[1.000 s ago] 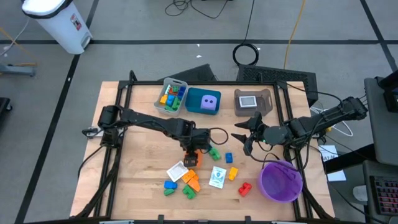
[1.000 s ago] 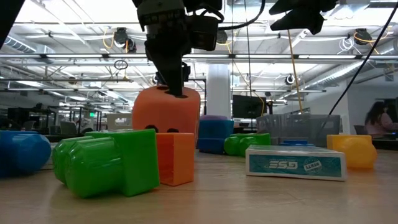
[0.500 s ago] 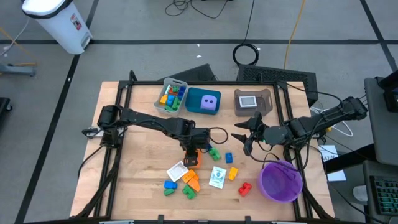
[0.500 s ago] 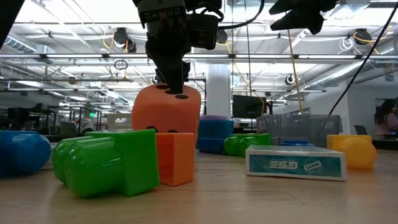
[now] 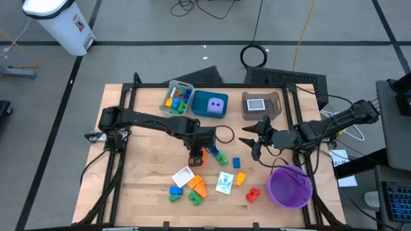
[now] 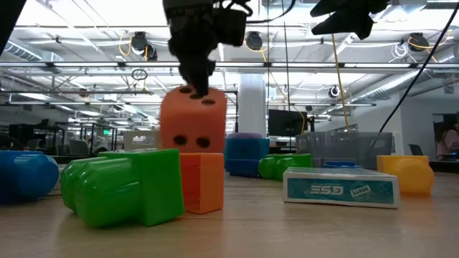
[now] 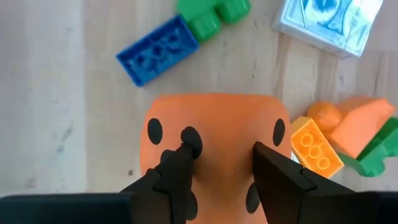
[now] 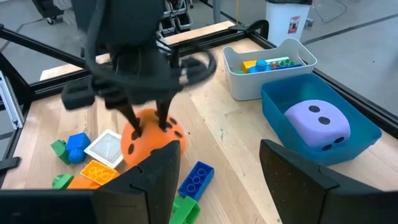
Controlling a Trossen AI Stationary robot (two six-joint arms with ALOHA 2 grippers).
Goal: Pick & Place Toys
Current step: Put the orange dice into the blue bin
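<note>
Up goes the orange die (image 6: 192, 118): a second ago it sat on the desk (image 5: 141, 173), and now it hangs above the desk, lifted clear of the bricks. My left gripper (image 7: 217, 163) is clenched on it, one finger on each side of its top face. It hangs above the orange brick (image 6: 201, 182) and the green brick (image 6: 125, 188).

At the back of the desk stand three trays. The grey tray (image 5: 174, 100) holds a heap of small bricks in blue, yellow, green and red. The teal tray (image 5: 204, 106) holds the purple die (image 5: 217, 106). The brown tray (image 5: 264, 106) holds a flat card (image 5: 256, 104).

The round purple bowl (image 5: 289, 187) sits at the right corner near me. My right gripper (image 5: 251, 142) waits in the air beside it, fingers spread, holding nothing.
</note>
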